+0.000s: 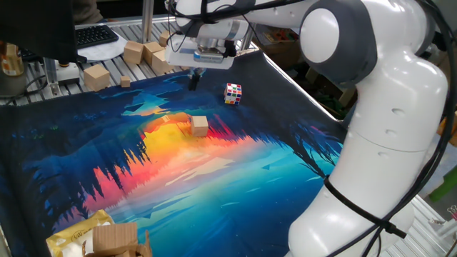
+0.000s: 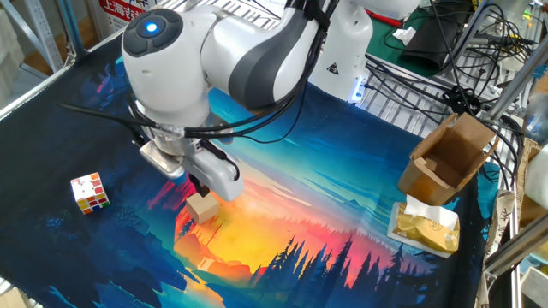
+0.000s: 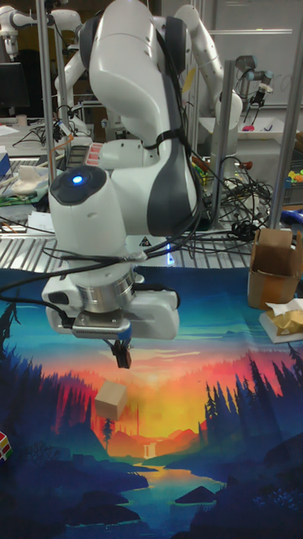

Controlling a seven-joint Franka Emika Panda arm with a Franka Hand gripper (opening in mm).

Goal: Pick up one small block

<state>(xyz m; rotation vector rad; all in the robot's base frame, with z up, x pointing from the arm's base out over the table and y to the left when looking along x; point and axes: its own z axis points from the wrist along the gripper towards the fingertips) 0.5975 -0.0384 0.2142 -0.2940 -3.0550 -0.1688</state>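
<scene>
Hovering above the small block (image 3: 110, 399), claw (image 3: 123, 353) empty.

Table (image 1: 43, 153): covered by a printed sunset-forest mat (image 1: 235, 178).
On it:
- block (image 1: 200, 126), tan cube, on the orange patch, below the gripper (image 1: 193, 80) and apart from it.
- puzzle cube (image 1: 233, 93), multicoloured, to the gripper's side, near the mat edge.
- cardboard box (image 2: 448, 166), open, well away from the gripper.
- yellow packet (image 2: 425, 228), just beside the box.
</scene>
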